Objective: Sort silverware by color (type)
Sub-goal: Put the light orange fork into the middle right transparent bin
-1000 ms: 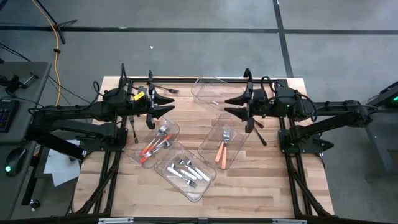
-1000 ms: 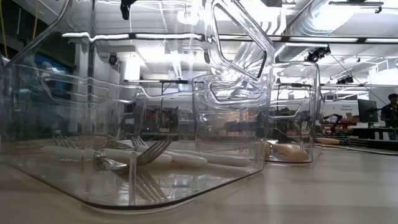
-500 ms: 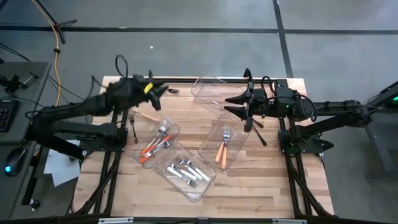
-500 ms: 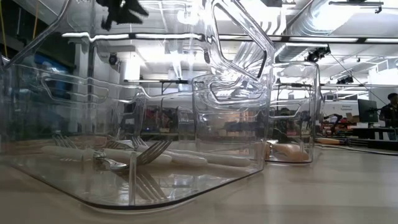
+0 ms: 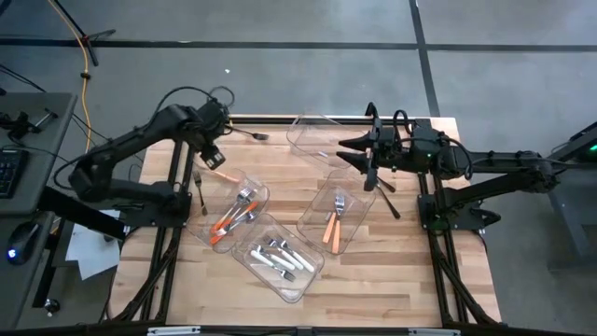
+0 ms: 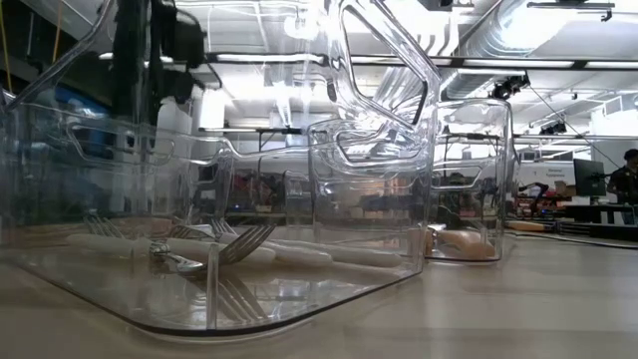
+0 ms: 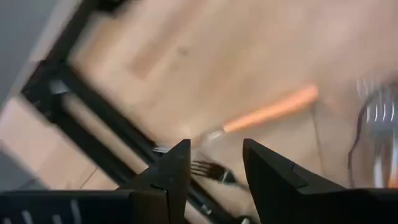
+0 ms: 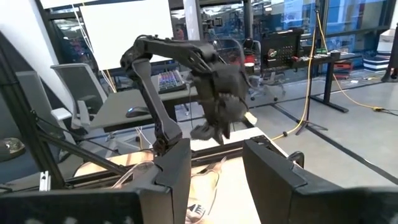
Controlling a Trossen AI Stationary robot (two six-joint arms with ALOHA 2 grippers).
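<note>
My left gripper point(image 5: 213, 157) hangs open, fingers pointing down, over the table's far left part. Below it an orange-handled piece of silverware point(image 7: 270, 111) lies flat on the wood, and a black fork point(image 7: 208, 169) lies beside a dark frame rail. Neither touches the fingers. One clear bin point(image 5: 216, 245) holds orange-handled pieces, and the near bin point(image 5: 297, 291) holds white-handled ones point(image 6: 249, 254). A third bin point(image 5: 317, 235) holds a fork and orange-handled pieces. My right gripper point(image 5: 358, 159) hovers open and level at the far right, holding nothing.
An empty clear bin point(image 5: 312, 133) stands at the far edge between the arms. A black piece point(image 5: 252, 135) lies near it, and more black pieces point(image 5: 387, 198) lie under the right arm. The near edge of the table has bare wood.
My left gripper has swung from pointing level across the table toward the table's far left, tipped over until its fingers point down, and sunk somewhat. It stays open. The right arm has kept still.
</note>
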